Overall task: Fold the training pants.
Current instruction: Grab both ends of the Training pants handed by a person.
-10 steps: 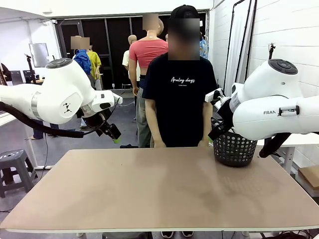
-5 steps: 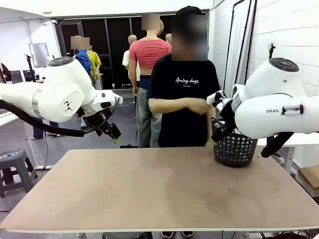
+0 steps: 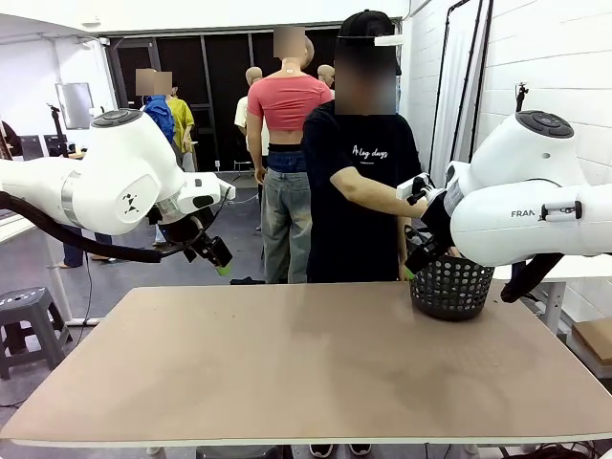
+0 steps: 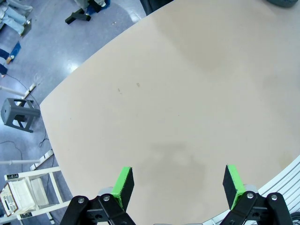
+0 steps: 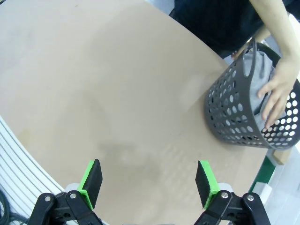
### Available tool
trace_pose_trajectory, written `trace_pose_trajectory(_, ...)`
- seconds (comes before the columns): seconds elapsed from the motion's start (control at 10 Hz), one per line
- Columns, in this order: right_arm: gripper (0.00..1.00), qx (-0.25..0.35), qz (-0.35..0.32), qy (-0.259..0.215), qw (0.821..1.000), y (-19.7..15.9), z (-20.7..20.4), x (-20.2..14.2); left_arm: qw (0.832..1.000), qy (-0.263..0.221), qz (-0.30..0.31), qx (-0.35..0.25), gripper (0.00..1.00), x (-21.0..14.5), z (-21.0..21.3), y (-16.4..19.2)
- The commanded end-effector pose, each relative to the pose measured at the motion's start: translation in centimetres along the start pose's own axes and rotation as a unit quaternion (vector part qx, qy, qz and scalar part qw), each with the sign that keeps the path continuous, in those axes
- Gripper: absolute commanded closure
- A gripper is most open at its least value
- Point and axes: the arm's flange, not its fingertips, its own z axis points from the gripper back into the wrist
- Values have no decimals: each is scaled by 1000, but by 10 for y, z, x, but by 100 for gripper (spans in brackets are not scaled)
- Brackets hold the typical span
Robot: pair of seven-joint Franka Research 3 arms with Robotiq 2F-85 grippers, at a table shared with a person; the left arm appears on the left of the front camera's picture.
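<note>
- Front view: both white arms are raised off the tan worktop [image 3: 287,363]. The left tool [image 3: 216,256] is near the far-left corner. The right tool [image 3: 413,266] is just beside a dark grey perforated plastic basket [image 3: 449,287] on the far-right of the worktop.
- Left wrist view: the left tool's green pads [image 4: 123,186] are wide apart and it looks down on the worktop.
- Right wrist view: the right tool's pads are also wide apart, above the worktop near the basket.
- The light grey jersey training pants [image 5: 263,70] lie bunched inside the basket.
- A person in a black T-shirt [image 3: 368,201] stands at the far side, one hand [image 5: 276,93] reaching into the basket, on the pants.
</note>
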Motion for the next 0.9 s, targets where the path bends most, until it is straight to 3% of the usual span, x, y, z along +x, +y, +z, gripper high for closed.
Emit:
trace_pose_trajectory(0.0,0,-1,0,-5,1000,0,0,1,1000,-4,-3,0,0,-1,1,0)
trace_pose_trajectory(0.8,0,-1,0,-5,1000,0,0,1,1000,-4,-3,0,0,-1,1,0)
